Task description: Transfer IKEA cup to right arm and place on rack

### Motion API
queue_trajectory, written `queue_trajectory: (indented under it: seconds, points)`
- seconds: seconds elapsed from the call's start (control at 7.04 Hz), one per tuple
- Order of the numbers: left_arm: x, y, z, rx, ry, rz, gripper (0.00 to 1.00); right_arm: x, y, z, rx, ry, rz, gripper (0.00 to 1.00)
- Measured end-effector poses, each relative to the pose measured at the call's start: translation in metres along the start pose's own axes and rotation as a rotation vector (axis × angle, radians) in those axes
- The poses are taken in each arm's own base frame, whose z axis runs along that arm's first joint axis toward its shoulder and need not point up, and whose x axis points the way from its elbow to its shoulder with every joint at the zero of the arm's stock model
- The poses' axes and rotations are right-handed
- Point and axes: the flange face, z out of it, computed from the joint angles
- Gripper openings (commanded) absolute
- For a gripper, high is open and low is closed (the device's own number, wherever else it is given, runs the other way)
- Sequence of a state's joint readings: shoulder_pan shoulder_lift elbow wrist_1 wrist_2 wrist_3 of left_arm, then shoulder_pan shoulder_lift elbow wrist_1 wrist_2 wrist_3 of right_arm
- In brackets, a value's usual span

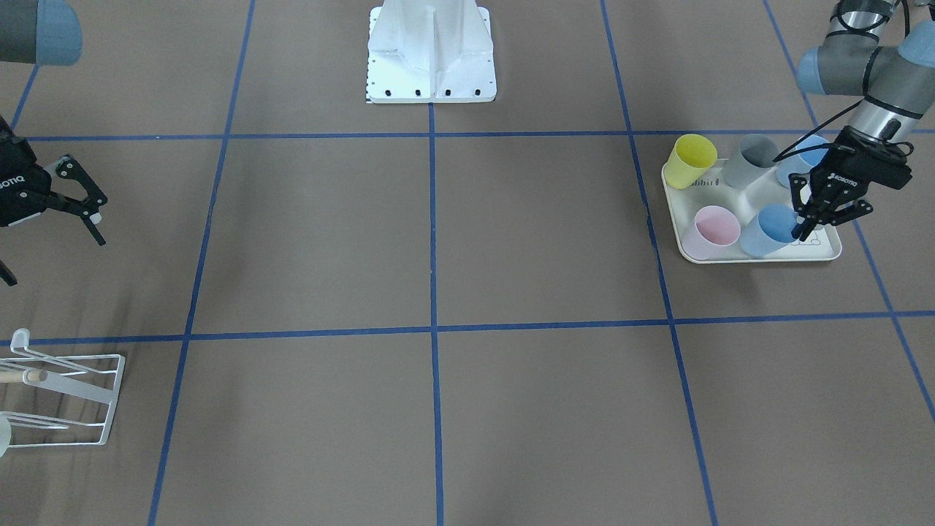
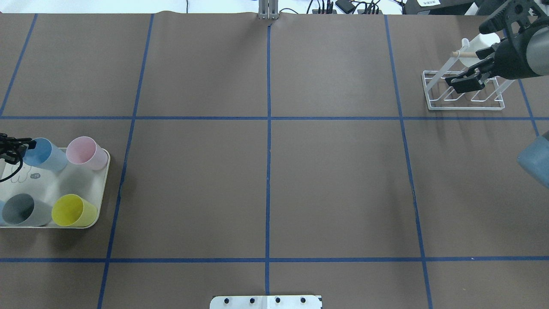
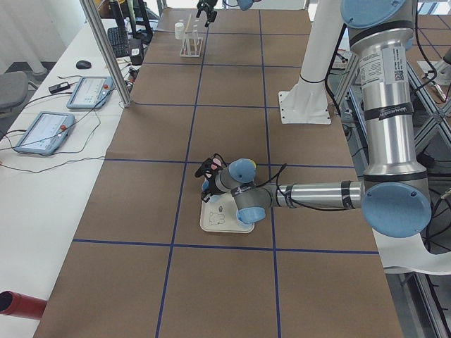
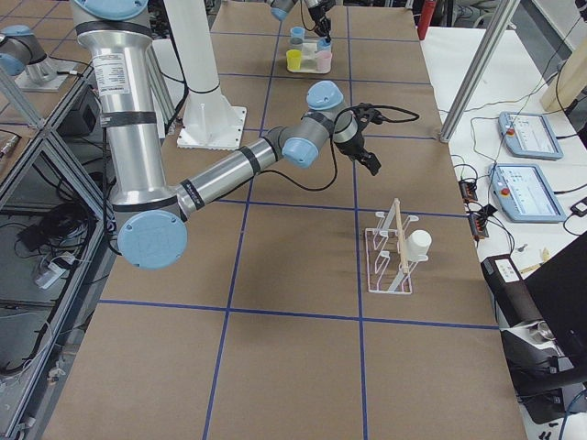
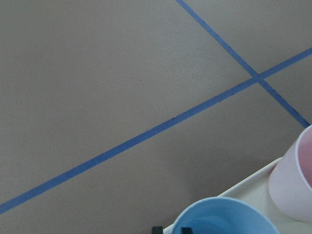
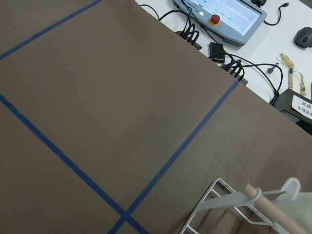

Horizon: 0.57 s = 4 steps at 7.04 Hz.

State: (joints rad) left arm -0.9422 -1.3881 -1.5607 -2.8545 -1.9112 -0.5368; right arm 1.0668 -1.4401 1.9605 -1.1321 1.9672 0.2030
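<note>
Left gripper [image 1: 803,232] looks pinched on the rim of the blue cup [image 1: 768,234], in the tray [image 1: 818,248] beneath it. Right gripper [image 1: 56,260] gapes empty near the rack [image 6: 265,202]. That thin rim pinch could slip, toppling the pink cup [image 1: 714,230] alongside.

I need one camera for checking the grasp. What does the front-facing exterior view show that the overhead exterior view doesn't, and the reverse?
Only front-facing: the left gripper whole, its fingers closed on the rim of the blue plastic cup; the overhead view crops it at the edge. Only overhead: the whole white wire rack with its wooden rod, which the front-facing view crops. Both: the cream tray, the pink cup, yellow cup and grey cup, and the open right gripper.
</note>
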Motion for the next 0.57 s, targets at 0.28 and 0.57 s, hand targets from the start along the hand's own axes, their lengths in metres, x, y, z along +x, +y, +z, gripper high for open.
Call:
queue_trajectory:
  seconds: [0.28, 0.57]
  points:
    - [0.004, 0.002, -0.006, -0.019, 0.052, 0.005, 0.0, -0.001, -0.001, 0.0, 0.001, -0.005, 0.003, 1.0]
    - [-0.007, -0.015, -0.031, 0.009, 0.088, -0.013, 0.0, -0.006, -0.007, -0.001, 0.015, -0.012, 0.002, 1.0]
